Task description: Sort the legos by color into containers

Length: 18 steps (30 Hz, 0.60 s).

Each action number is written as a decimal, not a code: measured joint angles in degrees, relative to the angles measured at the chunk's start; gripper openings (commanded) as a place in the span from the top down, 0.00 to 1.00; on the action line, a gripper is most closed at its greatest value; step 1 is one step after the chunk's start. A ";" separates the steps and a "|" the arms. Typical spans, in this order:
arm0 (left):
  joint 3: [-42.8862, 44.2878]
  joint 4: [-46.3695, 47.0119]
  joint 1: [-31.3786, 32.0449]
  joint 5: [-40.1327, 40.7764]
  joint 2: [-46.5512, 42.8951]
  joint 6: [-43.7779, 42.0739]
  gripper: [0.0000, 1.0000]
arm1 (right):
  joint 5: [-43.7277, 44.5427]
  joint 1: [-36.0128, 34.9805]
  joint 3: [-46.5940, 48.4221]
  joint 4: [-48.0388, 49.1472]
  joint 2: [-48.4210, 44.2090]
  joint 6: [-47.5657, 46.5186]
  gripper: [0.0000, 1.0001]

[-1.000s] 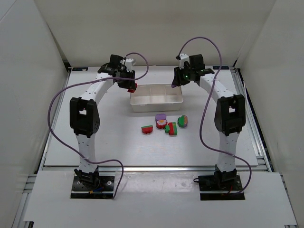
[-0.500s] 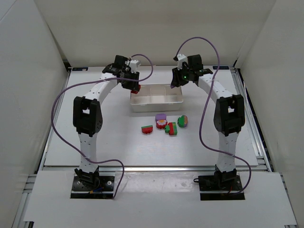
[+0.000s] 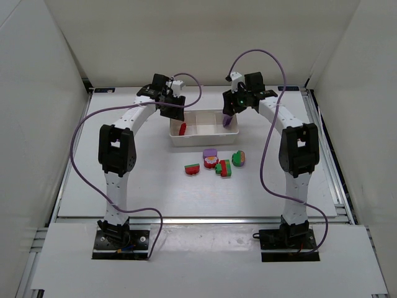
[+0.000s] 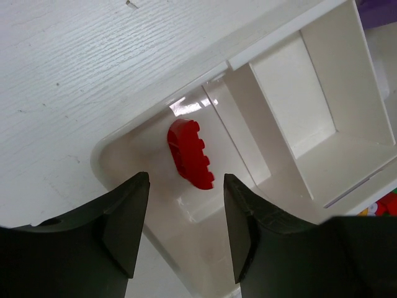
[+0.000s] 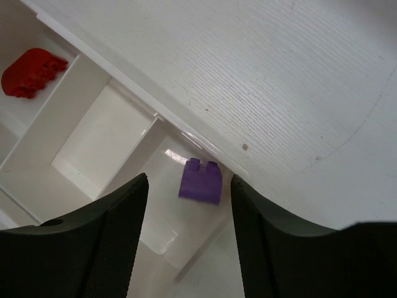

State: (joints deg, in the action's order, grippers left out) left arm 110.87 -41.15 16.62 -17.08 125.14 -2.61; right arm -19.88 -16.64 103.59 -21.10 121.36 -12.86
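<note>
Hanging over the white tray (image 3: 205, 140), the left gripper (image 4: 186, 179) and right gripper (image 5: 189, 178) both stand spread, pinching nothing. A red brick (image 4: 189, 154) shows in the tray's left-end compartment, a purple brick (image 5: 201, 181) in the right-end one by its far wall. Whether either has settled flat is hard to make out. The remaining legos (image 3: 217, 162) cluster on the table (image 3: 142, 180) just in front. A second ago both pairs of fingers were closed, the red brick outside the tray.
</note>
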 measured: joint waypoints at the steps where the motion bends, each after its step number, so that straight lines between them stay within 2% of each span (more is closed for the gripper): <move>1: 0.02 0.04 0.00 0.00 0.00 0.02 0.37 | 0.00 0.00 0.00 0.00 0.00 0.00 0.38; 6: 0.02 0.85 0.00 -0.11 0.00 0.02 0.36 | -0.28 0.00 -1.01 0.04 0.00 -0.24 0.32; 11: -1.84 4.39 -0.02 -1.01 -1.31 0.00 0.36 | -1.36 0.00 -1.38 -0.02 -0.15 -0.17 0.31; 14: -5.09 5.88 0.07 -3.48 -4.85 -0.70 0.37 | -2.84 0.17 -2.19 0.24 -1.64 0.28 0.30; 18: -11.13 6.43 0.61 -8.11 -13.16 -4.59 0.36 | -6.71 1.46 -7.54 1.33 -8.90 0.42 0.29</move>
State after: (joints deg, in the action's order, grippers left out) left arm 99.74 -34.72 17.23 -25.19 111.98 -7.20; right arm -26.59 -15.18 96.05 -19.77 112.46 -12.45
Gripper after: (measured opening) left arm 0.633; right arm 0.703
